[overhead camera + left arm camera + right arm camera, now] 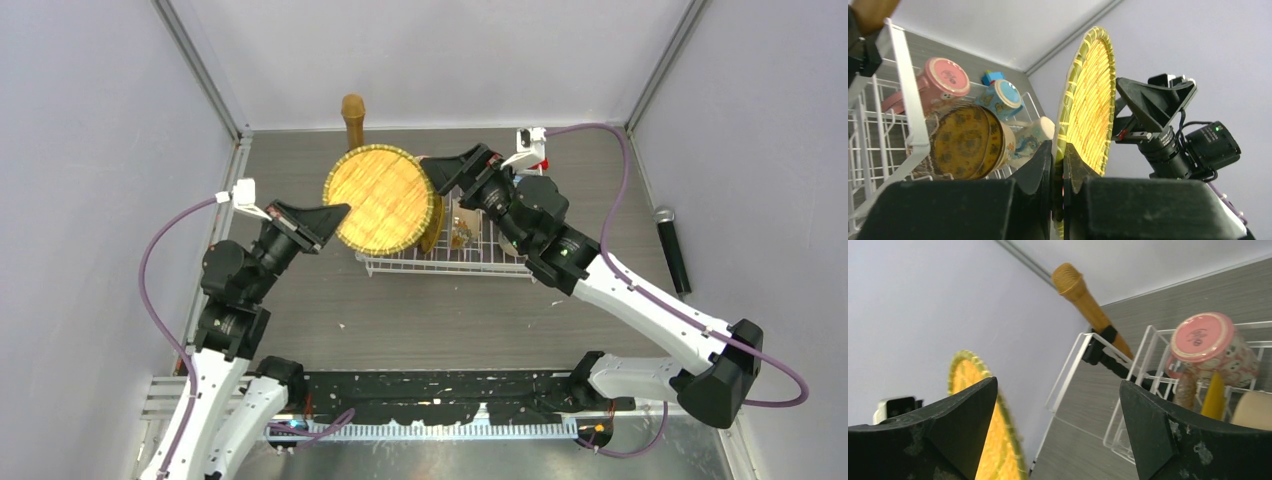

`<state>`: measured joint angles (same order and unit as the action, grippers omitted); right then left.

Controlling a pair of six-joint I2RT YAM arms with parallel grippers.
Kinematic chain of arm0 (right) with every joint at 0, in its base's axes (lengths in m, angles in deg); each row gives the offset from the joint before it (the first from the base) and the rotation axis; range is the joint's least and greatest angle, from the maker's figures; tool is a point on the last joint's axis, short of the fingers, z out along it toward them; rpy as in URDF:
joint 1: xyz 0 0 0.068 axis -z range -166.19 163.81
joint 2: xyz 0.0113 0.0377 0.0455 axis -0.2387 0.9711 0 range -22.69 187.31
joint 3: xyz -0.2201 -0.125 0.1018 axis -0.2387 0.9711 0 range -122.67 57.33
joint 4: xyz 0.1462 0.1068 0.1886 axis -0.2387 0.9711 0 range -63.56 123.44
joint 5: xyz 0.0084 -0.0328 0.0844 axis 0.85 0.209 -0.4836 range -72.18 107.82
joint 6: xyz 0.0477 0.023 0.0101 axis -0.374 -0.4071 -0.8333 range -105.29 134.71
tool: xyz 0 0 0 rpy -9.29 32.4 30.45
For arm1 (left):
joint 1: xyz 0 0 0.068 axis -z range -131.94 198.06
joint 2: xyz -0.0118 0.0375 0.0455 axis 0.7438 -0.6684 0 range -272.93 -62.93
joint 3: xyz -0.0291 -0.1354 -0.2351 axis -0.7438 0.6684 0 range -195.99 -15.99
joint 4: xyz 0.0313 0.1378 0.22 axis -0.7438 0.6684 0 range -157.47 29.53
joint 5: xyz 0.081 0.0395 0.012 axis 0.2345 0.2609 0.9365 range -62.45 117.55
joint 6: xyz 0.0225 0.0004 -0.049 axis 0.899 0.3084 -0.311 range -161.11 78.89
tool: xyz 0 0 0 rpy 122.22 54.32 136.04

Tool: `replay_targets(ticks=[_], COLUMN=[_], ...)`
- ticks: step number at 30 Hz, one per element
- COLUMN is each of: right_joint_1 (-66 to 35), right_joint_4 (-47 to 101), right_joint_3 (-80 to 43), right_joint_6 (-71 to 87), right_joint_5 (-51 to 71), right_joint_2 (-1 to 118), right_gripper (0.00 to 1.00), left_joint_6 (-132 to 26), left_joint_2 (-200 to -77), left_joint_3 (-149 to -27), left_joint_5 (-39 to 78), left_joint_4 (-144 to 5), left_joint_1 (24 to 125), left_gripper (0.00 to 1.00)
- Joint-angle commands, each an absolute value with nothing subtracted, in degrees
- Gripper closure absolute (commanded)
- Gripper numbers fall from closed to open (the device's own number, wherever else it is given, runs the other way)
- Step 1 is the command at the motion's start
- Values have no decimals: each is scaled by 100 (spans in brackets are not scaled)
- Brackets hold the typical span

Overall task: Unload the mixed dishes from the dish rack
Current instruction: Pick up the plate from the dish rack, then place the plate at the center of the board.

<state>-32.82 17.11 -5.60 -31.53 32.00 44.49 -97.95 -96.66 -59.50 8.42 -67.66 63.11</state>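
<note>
My left gripper [340,212] is shut on the rim of a round golden woven plate [380,200] and holds it flat above the left end of the white wire dish rack [450,265]. In the left wrist view the fingers [1062,160] pinch the plate's green rim [1088,100]. In the rack lie a pink mug [945,80], a blue mug [1003,97], a cream patterned mug [1023,140] and a round golden patterned dish [965,142]. My right gripper [440,175] is open and empty beside the plate's right edge, above the rack [1073,370]. The pink mug [1208,340] shows past its fingers.
A brown microphone-shaped stick [353,115] stands at the rack's far left corner. A black microphone [672,248] lies at the table's right side. A second plate [436,225] stands on edge in the rack. Grey walls close in the table on three sides.
</note>
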Motion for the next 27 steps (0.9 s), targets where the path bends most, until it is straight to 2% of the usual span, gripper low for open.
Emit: replay_targets(ticks=[1,13,19,23,27], right_joint_1=[-3264,-3259,-3259,-3259,-3259], right_joint_4=[2087,2550,2592,3052,3134], right_joint_3=[-854,-692,-672,-857,-841], right_joint_6=[-2953,-2569,-2399,-2265,-2233], right_joint_5=[4119,4838,4821,4730,4761], right_joint_2=[4385,4277,4262,4398,4421], right_gripper=[0,0,0,0,0], left_joint_6=[-9611,-9340,-9236,-9257,-9401], left_joint_2=[-9363,-9089,-9349,-9518,-9761], left_joint_3=[-6121,-6730,-6565,-6446,-6180], left_joint_5=[1777,5550,6481,7511,7949], left_joint_4=[-6690,-4968,-5005,-4907,-4944], left_joint_1=[6326,6326,6326,6326,6324], left_gripper=[100,100,100,100,100])
